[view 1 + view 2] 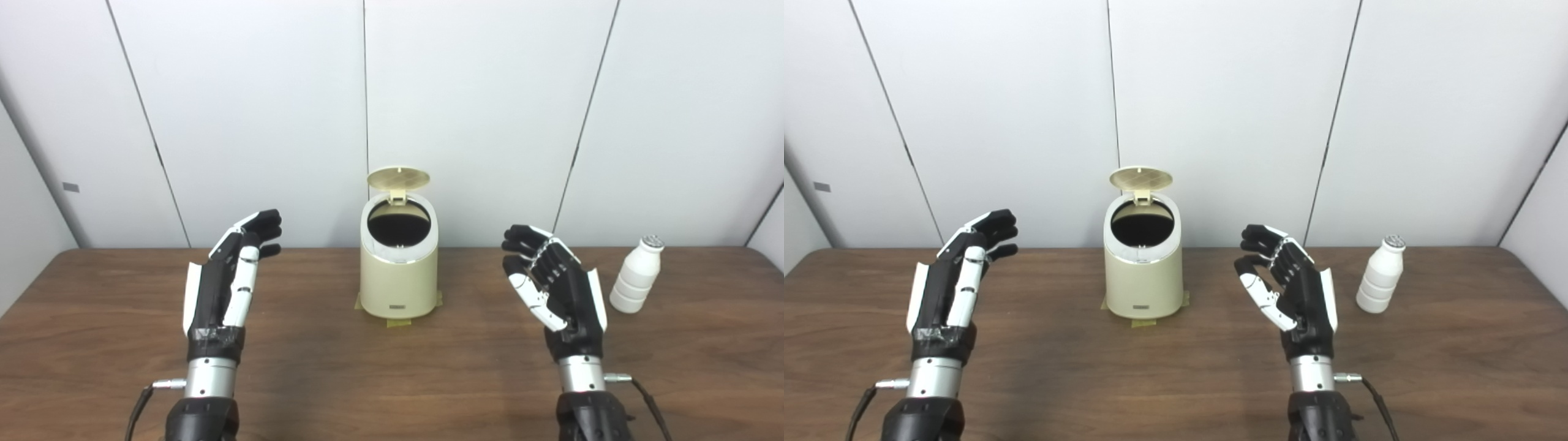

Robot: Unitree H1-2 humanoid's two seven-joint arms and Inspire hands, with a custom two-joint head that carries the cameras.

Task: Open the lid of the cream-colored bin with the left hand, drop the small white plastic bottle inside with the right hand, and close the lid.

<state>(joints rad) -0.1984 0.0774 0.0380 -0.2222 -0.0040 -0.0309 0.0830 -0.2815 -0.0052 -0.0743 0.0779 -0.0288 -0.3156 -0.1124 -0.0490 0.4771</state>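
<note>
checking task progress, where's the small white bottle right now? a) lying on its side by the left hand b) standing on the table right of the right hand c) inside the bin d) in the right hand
b: the white bottle stands upright on the table, to the right of the empty, open right hand.

Glossy cream plastic bin (398, 278), matt white plastic bottle (637, 278), wood-grain table (392, 380)

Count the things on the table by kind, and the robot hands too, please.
Bins: 1, bin, lid up
Bottles: 1, bottle, upright
Hands: 2, left hand and right hand, both open
Total: 4
</note>
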